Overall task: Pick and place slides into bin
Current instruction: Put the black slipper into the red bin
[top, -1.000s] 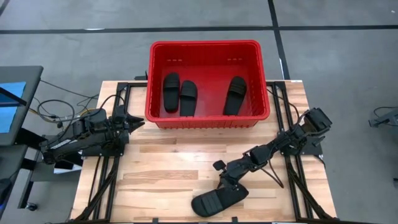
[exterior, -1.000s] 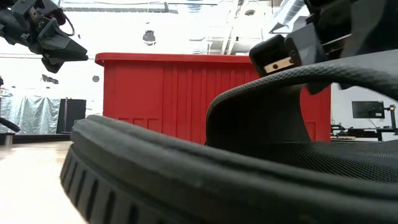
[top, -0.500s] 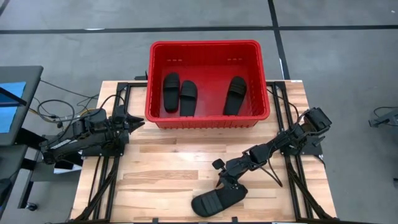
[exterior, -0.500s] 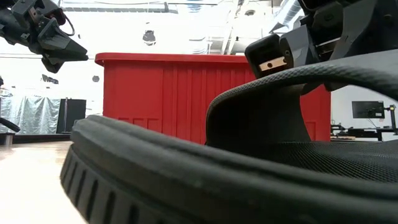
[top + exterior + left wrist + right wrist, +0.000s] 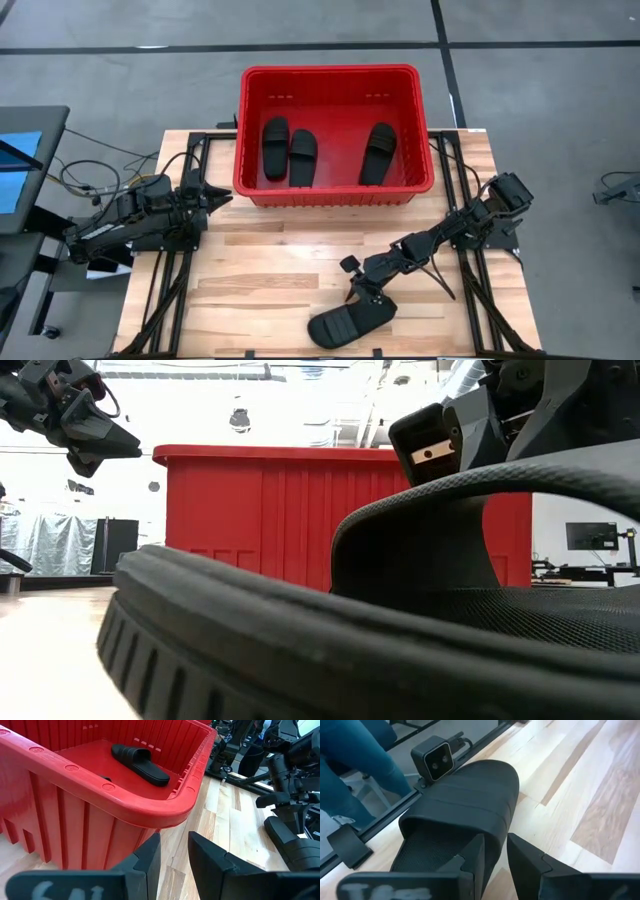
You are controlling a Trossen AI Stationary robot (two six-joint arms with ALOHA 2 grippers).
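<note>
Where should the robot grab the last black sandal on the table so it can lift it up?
Probably by the wide strap. The sandal lies flat on its sole at the table's near edge, so the strap arches up, leaving a gap underneath. Coming from above, the right gripper, open at the strap's edge, could slip one finger under it and one over. The flat sole gives less to pinch.

A robotics lab or workshop is showing here: a butcher-block table (image 5: 280, 270) is sitting on grey concrete floor (image 5: 120, 90), with a dark monitor at the low view's right edge.
</note>
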